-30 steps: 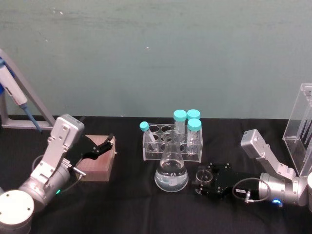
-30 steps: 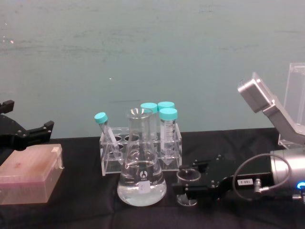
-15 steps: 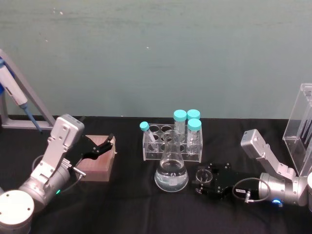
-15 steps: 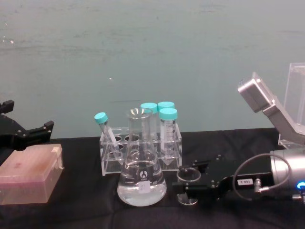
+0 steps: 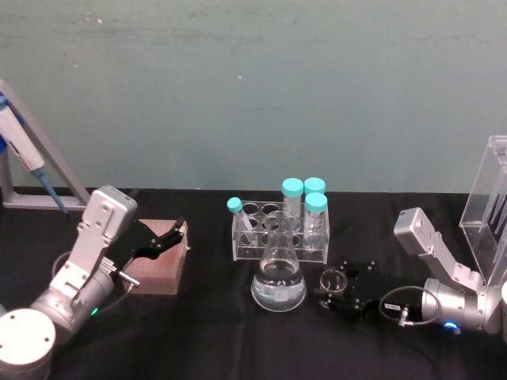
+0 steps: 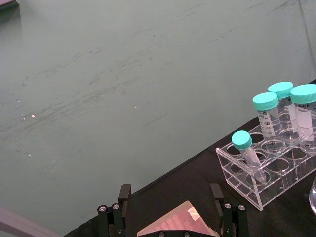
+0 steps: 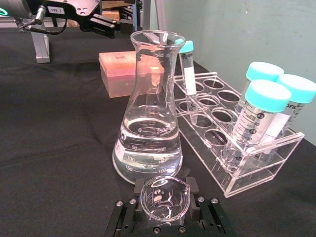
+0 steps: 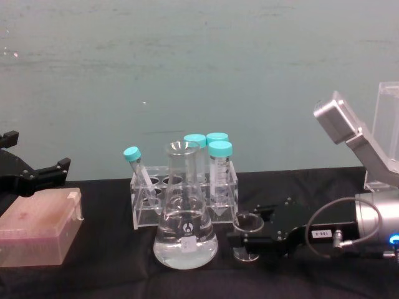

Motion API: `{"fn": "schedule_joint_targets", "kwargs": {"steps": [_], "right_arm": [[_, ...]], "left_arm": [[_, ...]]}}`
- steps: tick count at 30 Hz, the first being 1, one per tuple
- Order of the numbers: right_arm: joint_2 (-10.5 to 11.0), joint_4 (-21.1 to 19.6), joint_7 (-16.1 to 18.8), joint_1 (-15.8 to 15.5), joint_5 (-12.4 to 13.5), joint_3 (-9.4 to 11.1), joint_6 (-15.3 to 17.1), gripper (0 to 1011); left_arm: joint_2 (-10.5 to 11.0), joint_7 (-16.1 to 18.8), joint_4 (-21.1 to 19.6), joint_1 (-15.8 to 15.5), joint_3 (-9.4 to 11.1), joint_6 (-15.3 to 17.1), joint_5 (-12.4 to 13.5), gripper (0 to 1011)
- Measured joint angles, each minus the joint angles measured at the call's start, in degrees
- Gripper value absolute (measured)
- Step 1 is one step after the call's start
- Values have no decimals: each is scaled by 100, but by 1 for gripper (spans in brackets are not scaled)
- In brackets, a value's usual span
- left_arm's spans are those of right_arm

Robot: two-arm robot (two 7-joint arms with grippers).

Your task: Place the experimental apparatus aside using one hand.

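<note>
We see a black-covered table [image 5: 206, 332] with a tall clear acrylic stand [image 5: 495, 198] at its far right edge, dark slender items hanging inside. Near the middle stands the conical flask [image 5: 279, 277], upright and holding clear liquid in its lower part. Just behind it is a clear tube rack [image 5: 279, 233] carrying teal-capped tubes. To the left lies a pink box [image 5: 158, 265], and we find the left claw [image 5: 170, 235] hovering over it with its fingers spread apart. The right claw [image 5: 331, 294] lies low over the table just right of the flask, clamped on the small glass beaker [image 5: 331, 283]. The beaker is upright, close beside the flask but not touching it.
</note>
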Motion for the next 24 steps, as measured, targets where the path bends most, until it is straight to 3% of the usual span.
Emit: {"fn": "schedule_joint_targets", "kwargs": {"steps": [9, 24], "right_arm": [[30, -120, -240, -50, 0, 100, 43, 511], [86, -732, -1276, -396, -88, 457, 346, 511]], "left_arm": [[0, 0, 0, 0, 0, 0, 0, 1000], [0, 0, 0, 0, 0, 0, 0, 1000]]}}
